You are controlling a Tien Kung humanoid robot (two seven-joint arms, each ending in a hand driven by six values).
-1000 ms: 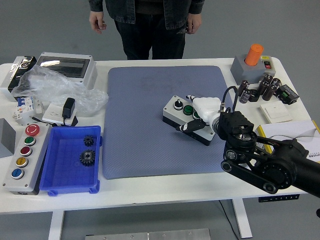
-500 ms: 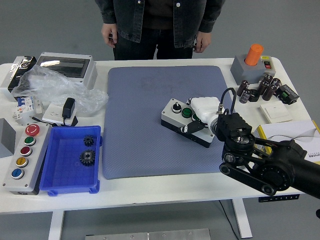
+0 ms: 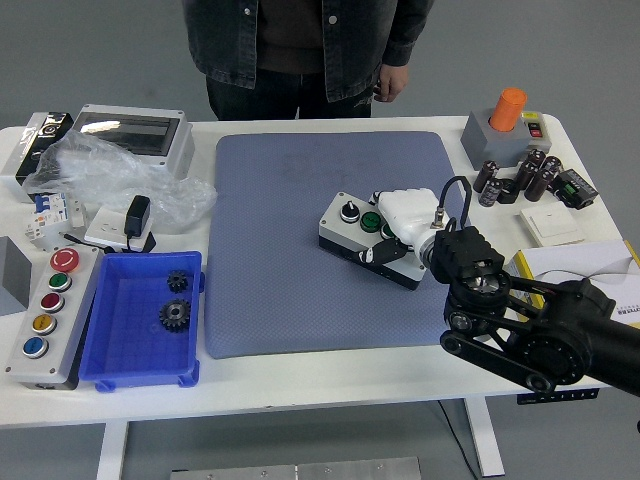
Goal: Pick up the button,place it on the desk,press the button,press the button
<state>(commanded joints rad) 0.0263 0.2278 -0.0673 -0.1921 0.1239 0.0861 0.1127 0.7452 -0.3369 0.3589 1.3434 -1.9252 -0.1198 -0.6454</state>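
A grey button box [image 3: 345,228] with a black knob [image 3: 349,211] and a green button [image 3: 371,221] lies tilted on the blue-grey mat [image 3: 290,180], right of centre. My right hand [image 3: 392,232] comes in from the lower right. Its white fingers [image 3: 403,212] partly cover the box's right end and its dark thumb [image 3: 378,253] presses the front side, so the hand grips the box. That end of the box is partly hidden under the hand. My left arm is out of view.
At the left stand a blue tray [image 3: 120,330] with two gears, a grey panel [image 3: 30,310] of several coloured buttons, a plastic bag [image 3: 110,175] and a white enclosure [image 3: 135,135]. An orange-capped box [image 3: 505,120], capacitors [image 3: 520,178] and papers [image 3: 590,265] occupy the right. A person [image 3: 300,50] stands behind the table.
My right hand and the button box have shifted a little to the left on the mat. The person has stepped closer to the table.
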